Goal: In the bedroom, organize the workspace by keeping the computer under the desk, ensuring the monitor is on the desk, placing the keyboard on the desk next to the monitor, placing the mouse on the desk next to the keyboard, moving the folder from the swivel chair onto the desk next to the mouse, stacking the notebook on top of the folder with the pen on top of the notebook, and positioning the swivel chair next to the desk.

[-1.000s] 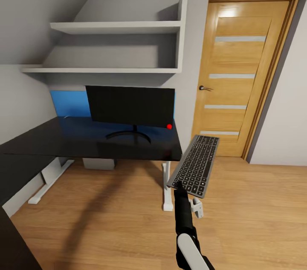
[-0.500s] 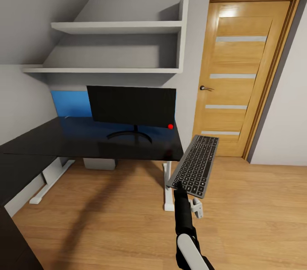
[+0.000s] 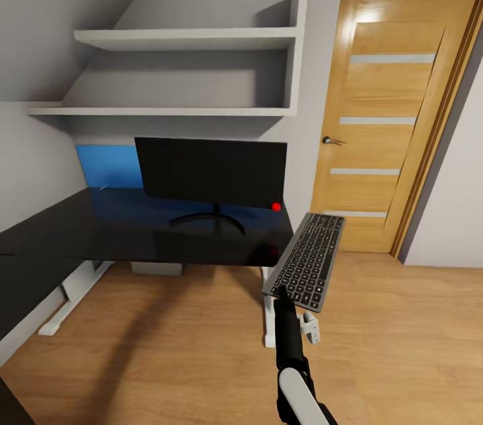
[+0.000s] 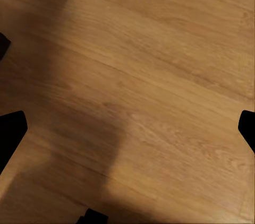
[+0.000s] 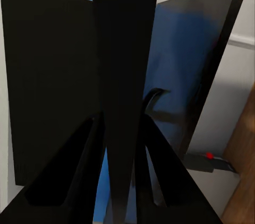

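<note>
The desk (image 3: 134, 230) and monitor (image 3: 211, 170) are seen bigger now (the robot rolled closer). The keyboard (image 3: 307, 259) is kept clamped in the right gripper (image 3: 280, 291), low in the frame.

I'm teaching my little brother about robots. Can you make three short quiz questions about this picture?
1. True or false: the keyboard lies flat on the desk.
2. Which pincer holds the keyboard: A left, B right?
3. Fill in: the monitor stands on the ____.

Key: 1 false, it is held in the air beside the desk. 2 B. 3 desk.
</note>
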